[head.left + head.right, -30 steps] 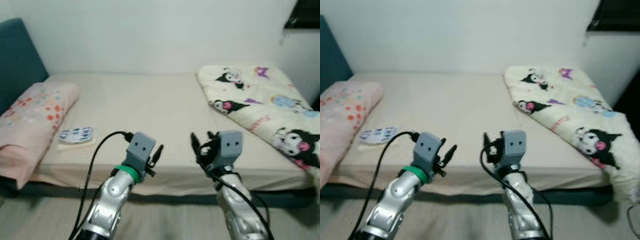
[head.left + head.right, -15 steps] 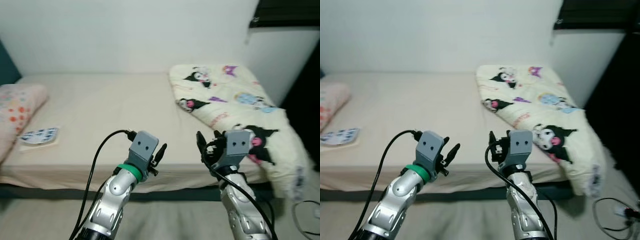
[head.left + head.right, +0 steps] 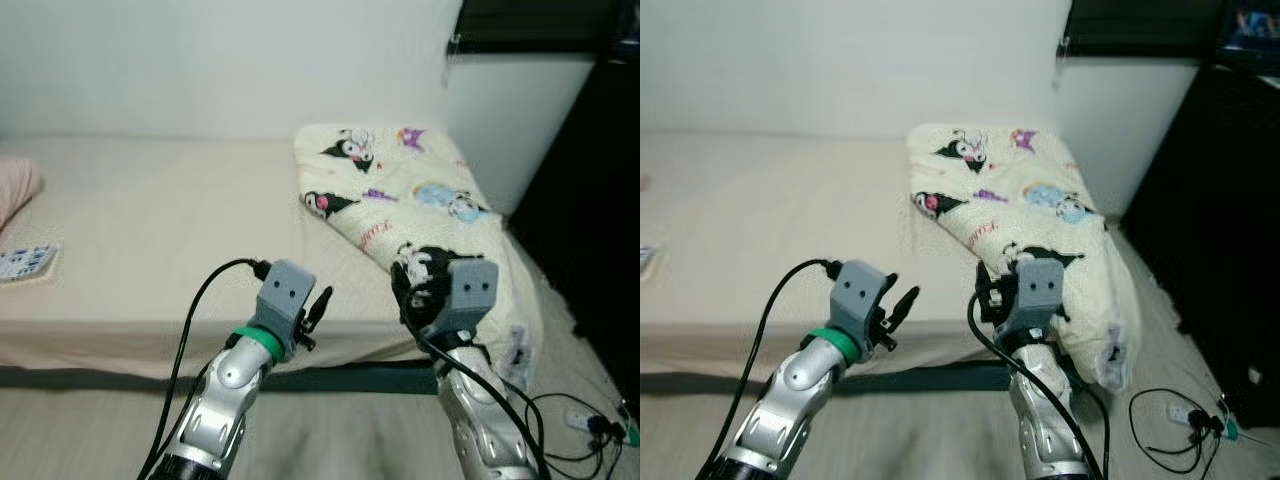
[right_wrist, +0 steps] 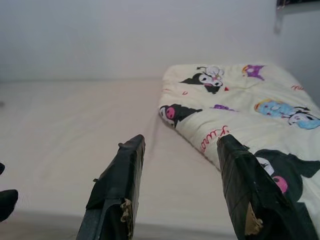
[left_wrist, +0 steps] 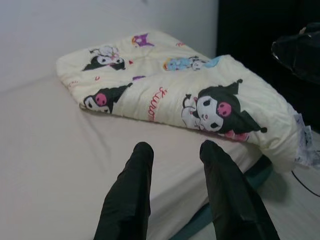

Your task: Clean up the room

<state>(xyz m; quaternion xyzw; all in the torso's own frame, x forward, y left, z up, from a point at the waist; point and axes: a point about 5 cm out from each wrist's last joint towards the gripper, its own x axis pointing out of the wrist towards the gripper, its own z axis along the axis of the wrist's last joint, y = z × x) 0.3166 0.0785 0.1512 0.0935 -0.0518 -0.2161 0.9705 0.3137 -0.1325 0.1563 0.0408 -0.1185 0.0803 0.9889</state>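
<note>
Cream blanket (image 3: 410, 195) — one — on bed (image 3: 160, 230); left hand (image 5: 175, 150), right hand (image 4: 180, 145) open, empty.

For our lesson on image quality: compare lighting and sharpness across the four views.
Left eye view: soft and slightly blurred, evenly lit bed, dark area at far right. Right eye view: the same. Left wrist view: blanket fairly sharp, black background behind it. Right wrist view: bright, even light; right tool dark against the pale sheet.

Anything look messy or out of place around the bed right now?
The cartoon-print blanket lies bunched at the right end of the bed, its corner hanging over the edge toward the floor. Loose cables trail on the floor beside it. Both grippers, left gripper and right gripper, are empty.
</note>
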